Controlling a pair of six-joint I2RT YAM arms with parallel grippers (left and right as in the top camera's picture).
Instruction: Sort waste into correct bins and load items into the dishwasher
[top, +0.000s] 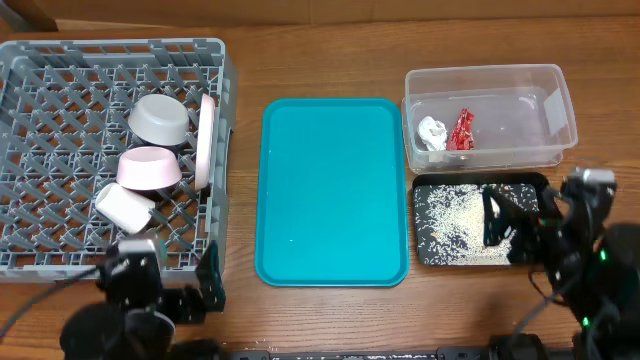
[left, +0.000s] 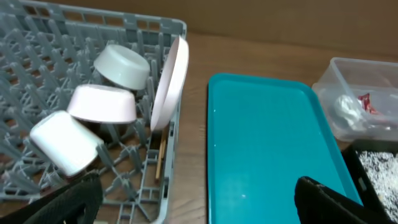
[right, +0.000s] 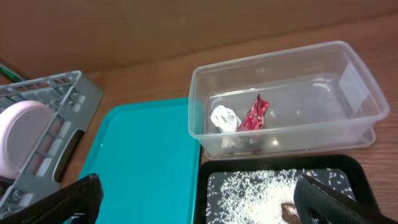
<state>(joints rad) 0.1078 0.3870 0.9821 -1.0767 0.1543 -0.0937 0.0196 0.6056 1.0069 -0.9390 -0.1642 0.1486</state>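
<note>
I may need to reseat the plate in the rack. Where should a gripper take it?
Probably by its upper rim, straight down from above, jaws across its thickness. The plate stands on edge by the dish rack's right wall, so only that rim is free; the pink cup crowds its inner face.

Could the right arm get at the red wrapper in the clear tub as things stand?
Probably yes. The tub has no lid, the wrapper lies uncovered beside the tissue, and the open right hand sits over the black tray right next to it.
</note>
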